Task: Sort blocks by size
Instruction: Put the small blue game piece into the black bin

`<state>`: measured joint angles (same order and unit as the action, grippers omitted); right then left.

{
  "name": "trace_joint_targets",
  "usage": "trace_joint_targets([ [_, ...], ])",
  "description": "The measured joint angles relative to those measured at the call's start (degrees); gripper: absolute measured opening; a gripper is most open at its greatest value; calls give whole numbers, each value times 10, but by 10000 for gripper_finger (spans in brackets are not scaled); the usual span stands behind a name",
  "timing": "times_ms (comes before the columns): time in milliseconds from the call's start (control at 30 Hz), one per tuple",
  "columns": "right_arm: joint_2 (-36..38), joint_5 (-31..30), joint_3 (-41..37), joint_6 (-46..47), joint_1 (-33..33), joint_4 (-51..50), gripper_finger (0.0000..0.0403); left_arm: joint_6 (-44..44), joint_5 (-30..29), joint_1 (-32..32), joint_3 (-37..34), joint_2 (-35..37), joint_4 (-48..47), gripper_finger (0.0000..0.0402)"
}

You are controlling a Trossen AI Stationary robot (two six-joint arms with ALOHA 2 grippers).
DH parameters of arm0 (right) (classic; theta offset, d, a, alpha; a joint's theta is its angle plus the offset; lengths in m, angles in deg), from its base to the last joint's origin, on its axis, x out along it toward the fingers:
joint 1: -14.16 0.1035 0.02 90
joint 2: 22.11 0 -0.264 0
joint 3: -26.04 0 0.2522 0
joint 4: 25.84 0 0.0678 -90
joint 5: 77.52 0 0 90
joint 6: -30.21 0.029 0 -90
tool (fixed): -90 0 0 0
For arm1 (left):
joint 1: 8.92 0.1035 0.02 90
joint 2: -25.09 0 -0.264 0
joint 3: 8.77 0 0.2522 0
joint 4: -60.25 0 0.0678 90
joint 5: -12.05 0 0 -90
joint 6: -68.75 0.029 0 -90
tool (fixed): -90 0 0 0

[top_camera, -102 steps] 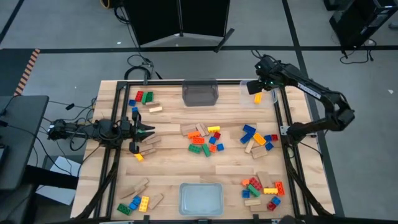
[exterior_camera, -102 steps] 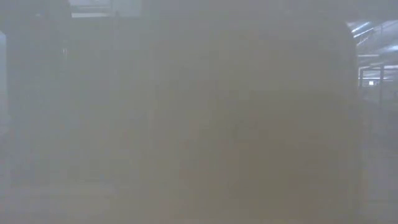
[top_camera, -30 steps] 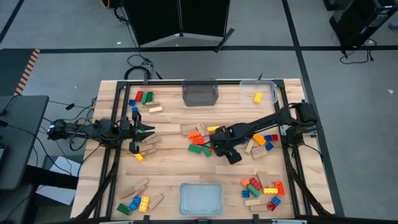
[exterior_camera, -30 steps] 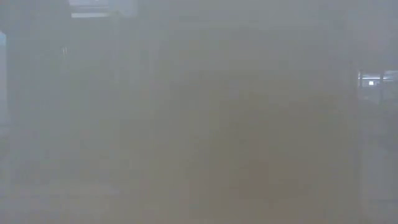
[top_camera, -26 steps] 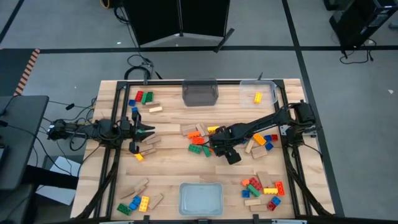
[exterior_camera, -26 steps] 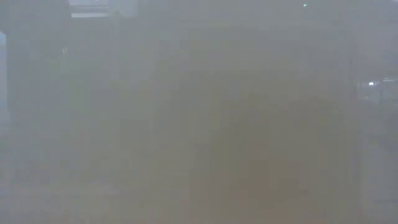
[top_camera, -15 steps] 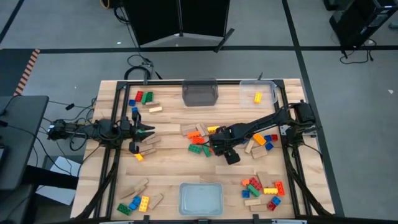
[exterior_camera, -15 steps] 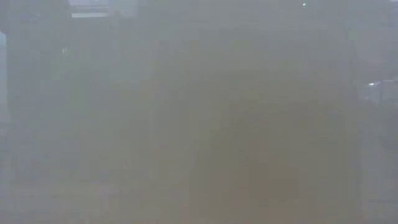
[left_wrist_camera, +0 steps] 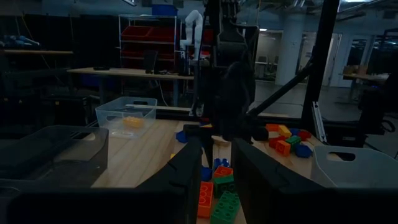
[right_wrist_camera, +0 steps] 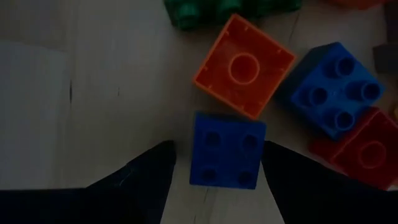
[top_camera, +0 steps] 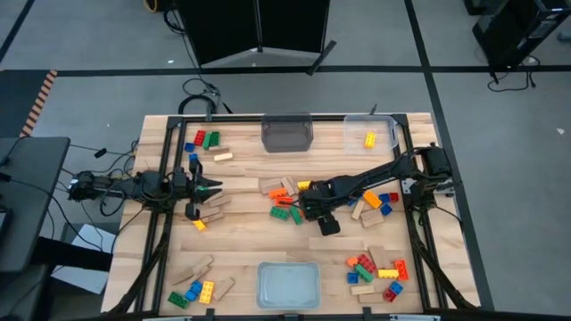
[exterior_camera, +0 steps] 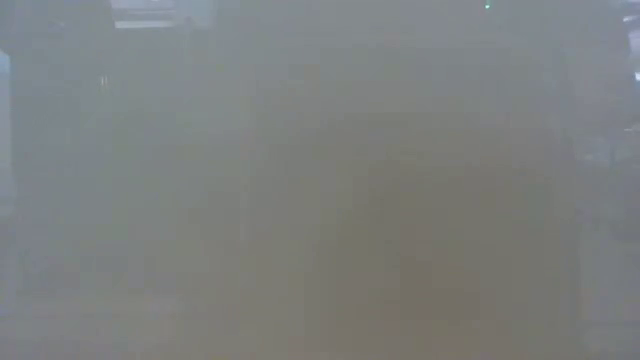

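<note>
Blue block (right_wrist_camera: pixel 226 150): square, four studs up, no long axis, flat on the table (top_camera: pixel 241 241) in the centre pile. Your right gripper (right_wrist_camera: pixel 214 163) straddles it, fingers apart; orange block (right_wrist_camera: pixel 244 66) touches it. Your left gripper (top_camera: pixel 214 189) waits at the left edge, parted.

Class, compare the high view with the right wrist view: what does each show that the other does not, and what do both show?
Only the high view shows the whole table, the left gripper waiting near its left edge, three clear bins, one of which holds a yellow brick, and the scattered block piles.

Only the right wrist view shows the small blue four-stud brick between the open fingers, with the upturned orange brick touching its edge.

Both show the right gripper low over the central pile.
</note>
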<state>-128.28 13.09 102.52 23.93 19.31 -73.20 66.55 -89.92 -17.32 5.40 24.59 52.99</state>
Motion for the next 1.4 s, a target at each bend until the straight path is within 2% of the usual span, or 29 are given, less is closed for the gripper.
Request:
trace_joint_targets([
  [200,-1,1,0,19,0,31,232,0,0,0,0,0,0,97],
  [467,-1,5,1,23,0,34,155,0,0,0,0,0,0,97],
  [633,0,5,1,55,0,27,155,0,0,0,0,0,0,97],
  [833,0,6,9,151,1,5,159,0,0,0,0,0,0,97],
  [1100,0,-1,100,232,-7,-137,159,0,0,0,0,0,0,97],
  [1400,0,-47,270,204,-68,-237,159,0,0,0,0,0,0,97],
])
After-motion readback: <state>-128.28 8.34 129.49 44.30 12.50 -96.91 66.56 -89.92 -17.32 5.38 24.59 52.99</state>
